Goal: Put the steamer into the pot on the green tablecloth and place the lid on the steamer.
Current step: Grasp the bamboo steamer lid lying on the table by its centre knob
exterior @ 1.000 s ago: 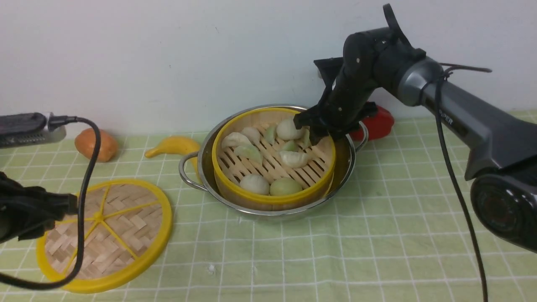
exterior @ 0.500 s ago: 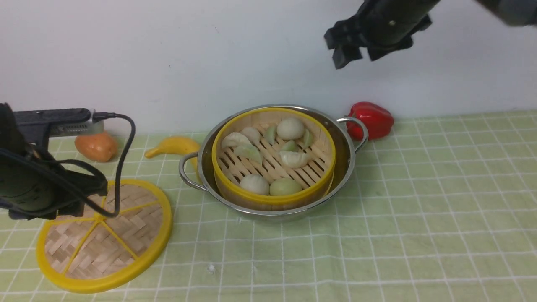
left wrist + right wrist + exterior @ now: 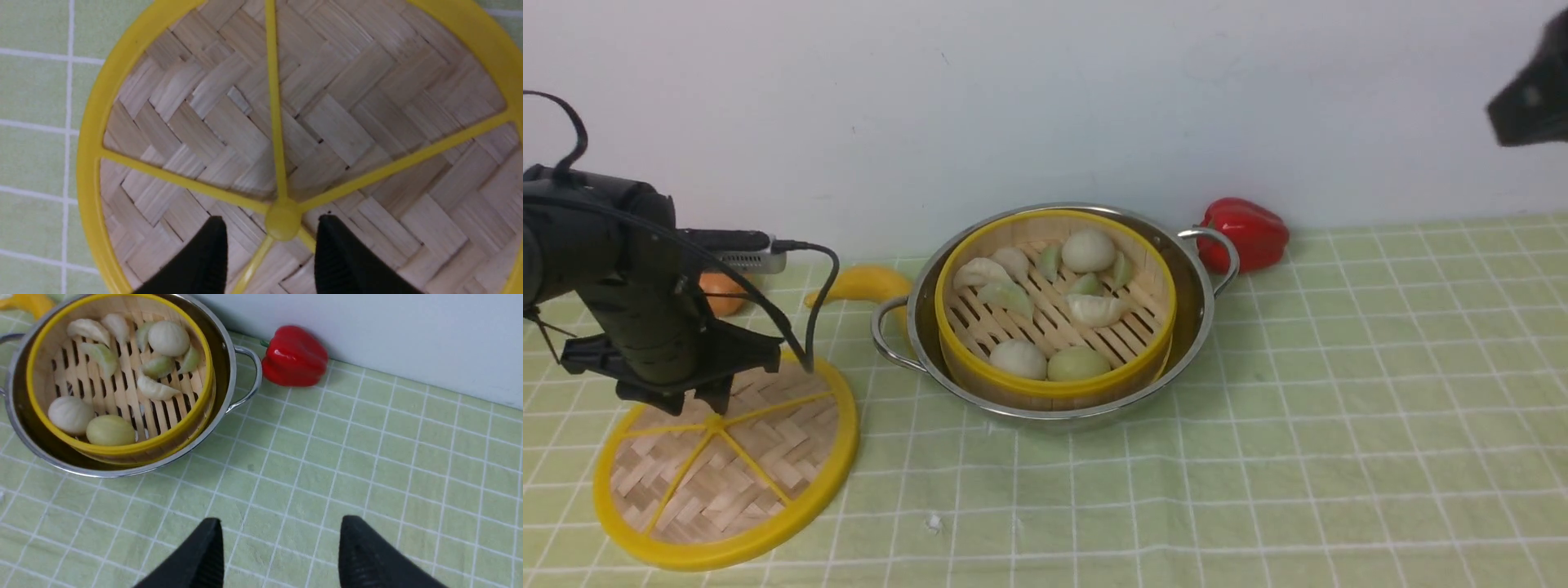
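The front view showed the steamer (image 3: pixel 1054 394) seated in the pot (image 3: pixel 1202 304) on the green tablecloth (image 3: pixel 1339 392), the lid (image 3: pixel 727 457) lying flat beside it. The wrist views revealed the claws: the left gripper (image 3: pixel 271 220) was spread astride the lid's middle, and the right gripper (image 3: pixel 282 522) was spread, empty, above the cloth.

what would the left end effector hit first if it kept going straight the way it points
Probably the flat woven-bamboo lid with yellow rim, near its yellow hub; the left end effector is open above it, height unclear.
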You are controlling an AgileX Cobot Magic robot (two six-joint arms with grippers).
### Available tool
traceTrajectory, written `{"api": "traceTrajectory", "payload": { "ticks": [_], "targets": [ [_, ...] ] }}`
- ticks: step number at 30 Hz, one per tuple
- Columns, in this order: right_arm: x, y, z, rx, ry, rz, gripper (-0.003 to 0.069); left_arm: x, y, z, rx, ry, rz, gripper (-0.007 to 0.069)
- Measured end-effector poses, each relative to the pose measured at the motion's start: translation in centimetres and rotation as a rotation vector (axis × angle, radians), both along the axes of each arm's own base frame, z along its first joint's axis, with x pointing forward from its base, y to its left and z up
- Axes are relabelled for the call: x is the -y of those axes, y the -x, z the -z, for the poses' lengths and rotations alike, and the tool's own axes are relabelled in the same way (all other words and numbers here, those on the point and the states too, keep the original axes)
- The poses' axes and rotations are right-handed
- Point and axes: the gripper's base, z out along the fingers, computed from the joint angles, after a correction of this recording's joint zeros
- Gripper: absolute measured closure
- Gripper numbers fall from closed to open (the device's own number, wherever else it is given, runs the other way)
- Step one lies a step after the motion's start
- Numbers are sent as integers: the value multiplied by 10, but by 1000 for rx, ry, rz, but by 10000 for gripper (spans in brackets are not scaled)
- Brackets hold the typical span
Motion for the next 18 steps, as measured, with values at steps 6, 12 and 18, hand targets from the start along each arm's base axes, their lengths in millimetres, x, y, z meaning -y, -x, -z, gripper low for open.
{"api": "traceTrajectory", "payload": {
  "ticks": [6,12,18],
  "targets": [
    [23,66,-21,138,-64,14,321,2,-5,24,-64,26,-16,340],
    [33,94,-33,212,-107,27,332,3,-6,27,-67,39,-30,436],
    [35,95,-33,220,-94,38,333,2,-6,21,-59,32,-40,508]
  ]
}}
